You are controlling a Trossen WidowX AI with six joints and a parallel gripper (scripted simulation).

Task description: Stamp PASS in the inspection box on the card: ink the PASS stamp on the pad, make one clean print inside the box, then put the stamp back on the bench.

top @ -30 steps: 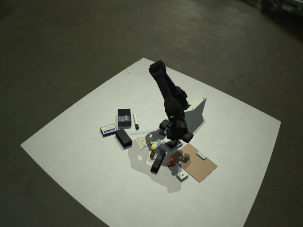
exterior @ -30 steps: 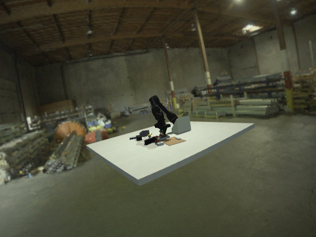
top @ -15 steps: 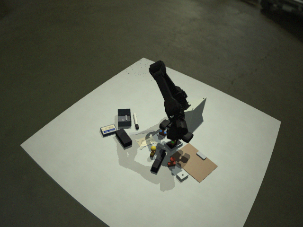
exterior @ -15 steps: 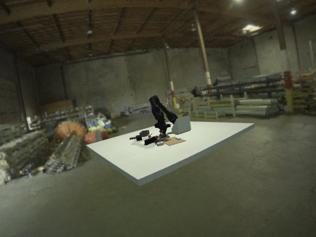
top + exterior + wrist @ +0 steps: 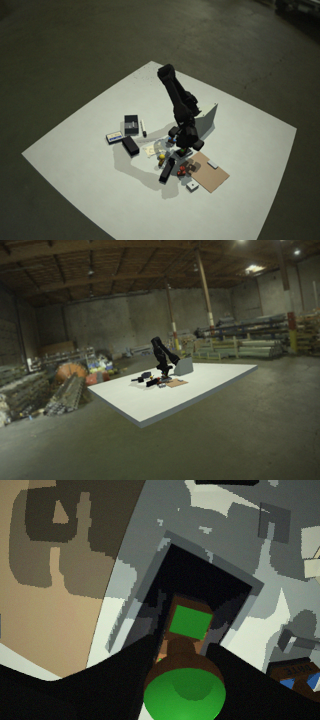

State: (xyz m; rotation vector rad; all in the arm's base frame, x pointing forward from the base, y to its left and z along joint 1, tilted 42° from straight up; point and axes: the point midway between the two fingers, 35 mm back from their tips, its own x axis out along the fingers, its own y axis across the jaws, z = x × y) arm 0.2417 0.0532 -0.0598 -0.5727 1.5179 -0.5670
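One rigid, light green-knobbed PASS stamp, clamped at its neck by hand; apparently over ink pad.

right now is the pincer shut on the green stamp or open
Shut on it: the pincer clamps the green-knobbed stamp by its brown neck, upright above the dark ink pad.
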